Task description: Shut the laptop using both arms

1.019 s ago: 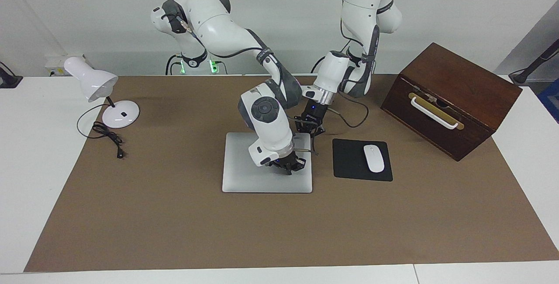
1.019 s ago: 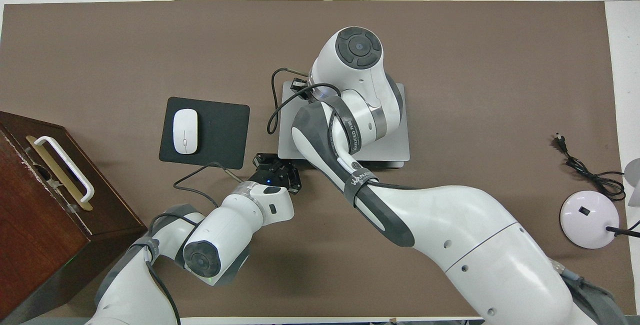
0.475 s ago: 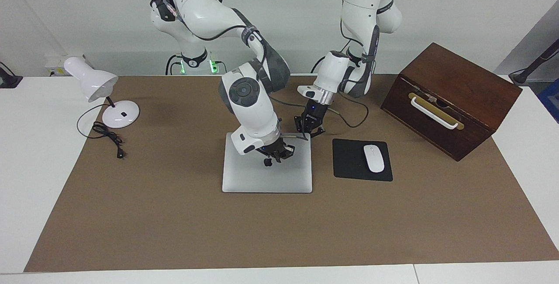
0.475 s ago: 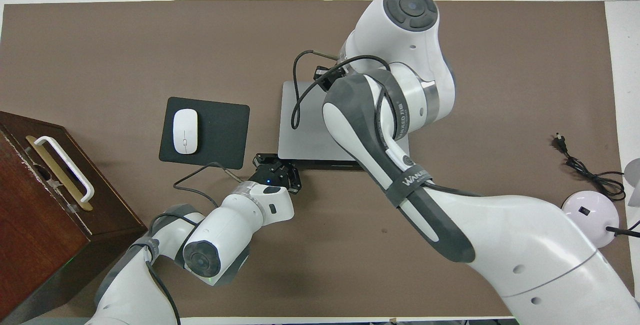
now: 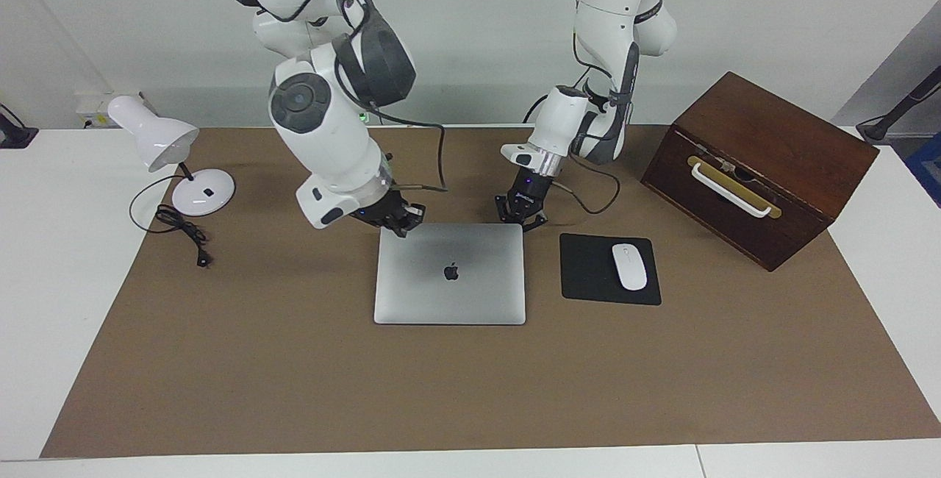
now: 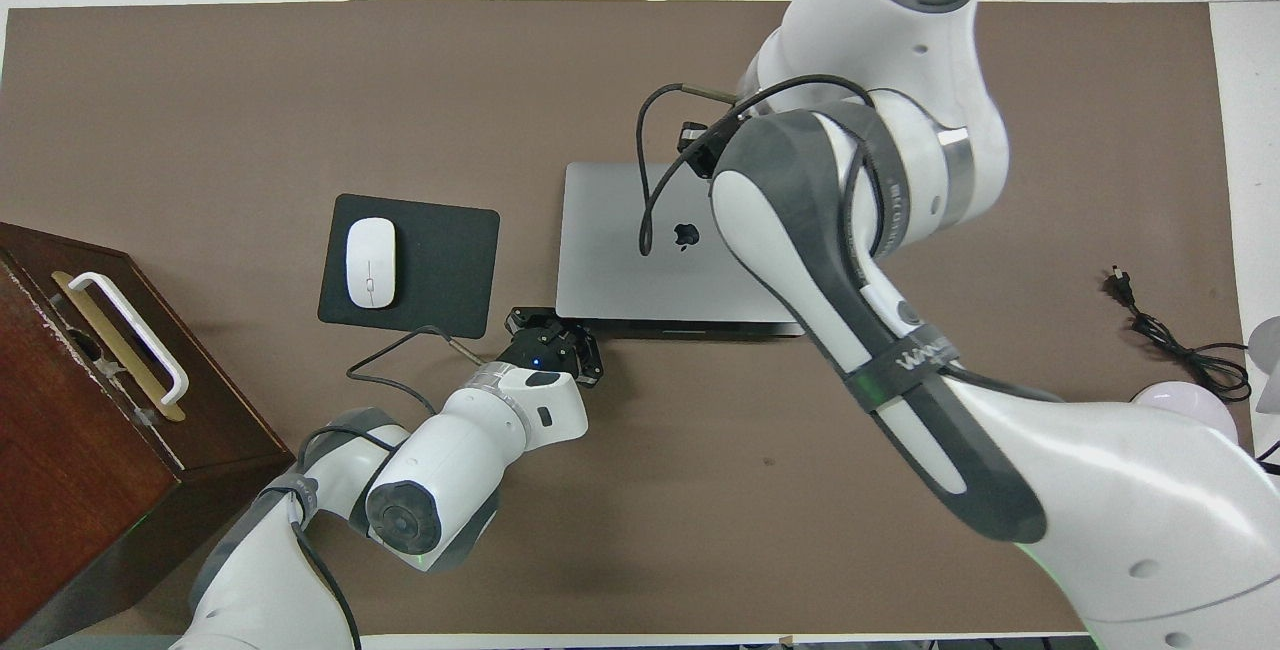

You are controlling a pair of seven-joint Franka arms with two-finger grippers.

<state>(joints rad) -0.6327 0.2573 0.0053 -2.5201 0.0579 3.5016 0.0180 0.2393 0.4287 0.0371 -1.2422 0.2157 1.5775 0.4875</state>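
Now I see laptop [image 5: 450, 274] lid flat, closing done | left gripper [image 5: 521, 220] clenched empty at its front corner, likely steadying | right gripper [image 5: 398, 221] clenched empty over hinge side.

This is a robotics lab, arranged like an office desk. Two white arms [image 5: 331, 132] stand on bases at one edge of a white worktop [image 5: 66, 301], before a plain pale wall. A brown mat [image 5: 294, 390] covers the worktop. On it lie staged office things: a laptop [image 5: 450, 274], a mouse [image 5: 629, 266] on a pad [image 5: 588, 272], a lamp [image 5: 169, 147] and a wooden box [image 5: 764, 162].
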